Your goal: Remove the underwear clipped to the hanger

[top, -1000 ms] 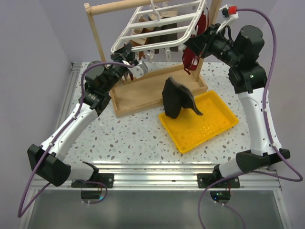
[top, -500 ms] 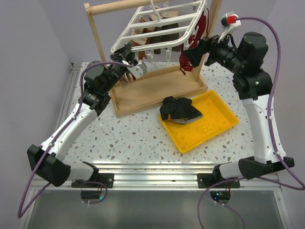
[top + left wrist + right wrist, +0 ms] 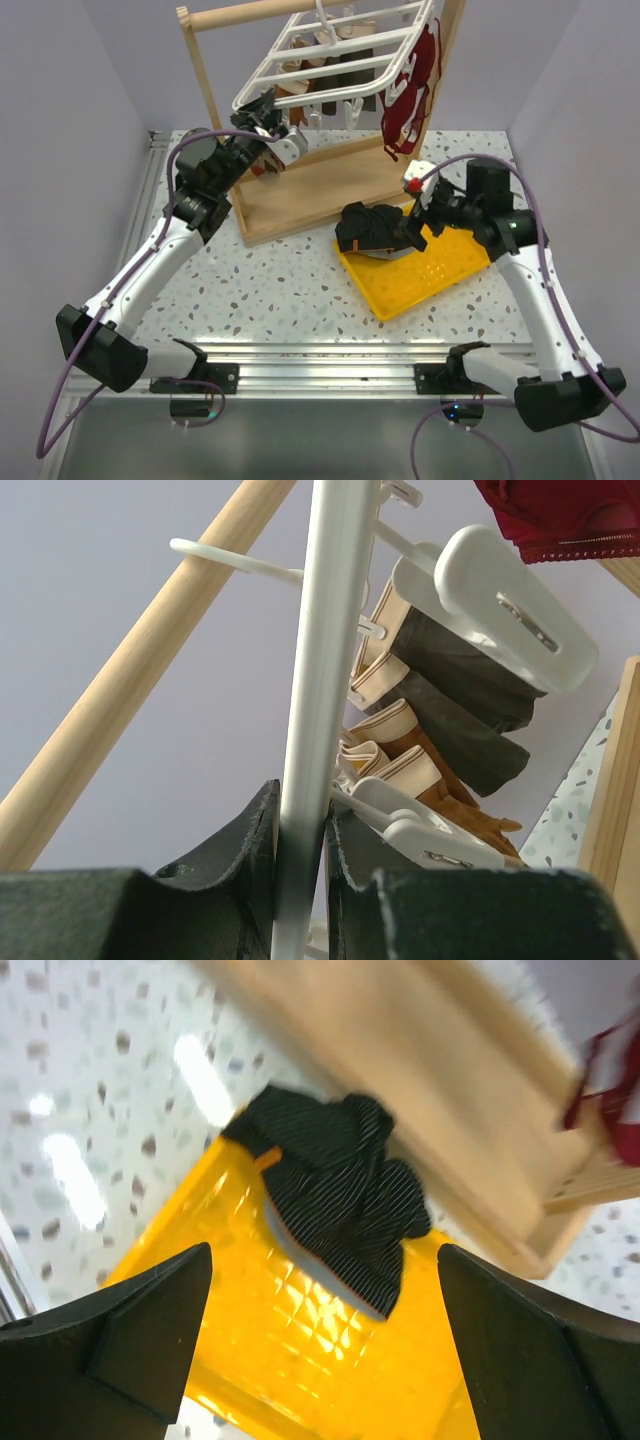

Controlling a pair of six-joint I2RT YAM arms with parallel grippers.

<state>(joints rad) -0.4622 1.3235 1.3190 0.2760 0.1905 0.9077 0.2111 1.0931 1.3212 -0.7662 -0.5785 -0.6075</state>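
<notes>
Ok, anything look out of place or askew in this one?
The black underwear lies bunched on the far left corner of the yellow tray, part of it draped over the rim rather than inside. The hanger also hangs tilted, the left gripper clamped on its rail.

No writing, label, brand or number is legible on anything here.

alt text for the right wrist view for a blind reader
Black pinstriped underwear lies crumpled over the far corner of a yellow tray, framed by the dark fingers of the open right gripper. Behind it are the wooden stand base and, at right, a red bra.
</notes>
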